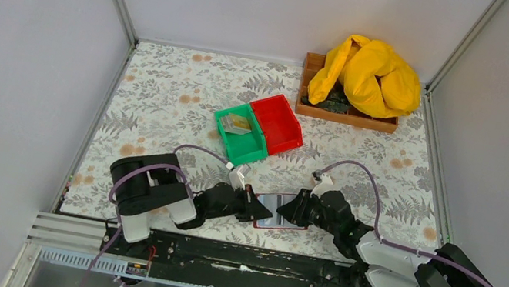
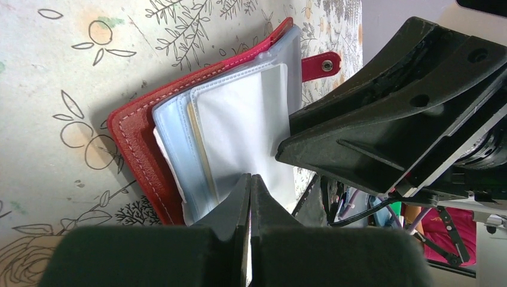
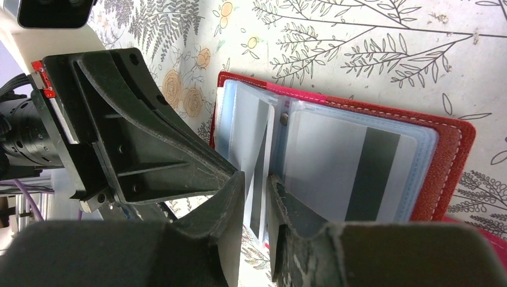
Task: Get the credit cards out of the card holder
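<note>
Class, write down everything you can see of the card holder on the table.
The card holder lies open and flat on the floral table, just ahead of the arms' bases. Its dark red, leather-looking cover has pale stitching and a snap tab. Clear plastic sleeves fan out inside, holding cards, some with a dark stripe. The left gripper, shut, meets the sleeves' edge; the right gripper straddles one raised leaf, contact unclear.

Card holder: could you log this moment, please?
card holder: open | left hand: shut at its edge | right hand: open, straddling striped card
</note>
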`<state>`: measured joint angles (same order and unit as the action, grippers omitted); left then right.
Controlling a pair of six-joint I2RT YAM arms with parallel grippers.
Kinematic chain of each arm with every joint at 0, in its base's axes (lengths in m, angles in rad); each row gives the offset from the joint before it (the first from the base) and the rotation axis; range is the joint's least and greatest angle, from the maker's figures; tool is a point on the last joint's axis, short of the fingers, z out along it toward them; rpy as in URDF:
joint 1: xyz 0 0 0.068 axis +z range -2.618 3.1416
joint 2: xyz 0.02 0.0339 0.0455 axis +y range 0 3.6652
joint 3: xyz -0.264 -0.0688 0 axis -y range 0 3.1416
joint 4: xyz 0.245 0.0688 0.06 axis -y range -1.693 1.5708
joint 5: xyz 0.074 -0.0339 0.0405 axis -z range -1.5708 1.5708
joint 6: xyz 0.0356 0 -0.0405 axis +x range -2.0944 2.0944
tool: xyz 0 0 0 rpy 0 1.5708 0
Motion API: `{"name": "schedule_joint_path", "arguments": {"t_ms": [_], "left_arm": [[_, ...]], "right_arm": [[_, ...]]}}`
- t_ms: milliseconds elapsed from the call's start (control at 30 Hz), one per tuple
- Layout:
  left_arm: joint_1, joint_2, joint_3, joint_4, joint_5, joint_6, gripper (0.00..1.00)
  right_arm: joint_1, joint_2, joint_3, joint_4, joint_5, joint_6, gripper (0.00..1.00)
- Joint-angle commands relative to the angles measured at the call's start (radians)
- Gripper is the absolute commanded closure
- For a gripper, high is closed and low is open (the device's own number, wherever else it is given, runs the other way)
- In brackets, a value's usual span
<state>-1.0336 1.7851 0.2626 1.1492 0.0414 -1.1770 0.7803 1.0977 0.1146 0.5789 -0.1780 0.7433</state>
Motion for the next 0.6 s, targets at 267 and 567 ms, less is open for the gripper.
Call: {"name": "schedule_joint_path", "arguments": {"t_ms": [267, 567], "left_arm": [[-0.006, 0.059, 0.015, -0.133, -0.005, 0.028, 1.0], [-0.006, 0.084, 0.02, -0.114, 0.005, 0.024, 1.0]], "right_arm": [[0.017, -0.096, 0.016, 0.097, -0.157, 0.044, 0.85], [0.017, -0.138, 0.019, 0.059, -0.156, 0.041, 0.76]]}}
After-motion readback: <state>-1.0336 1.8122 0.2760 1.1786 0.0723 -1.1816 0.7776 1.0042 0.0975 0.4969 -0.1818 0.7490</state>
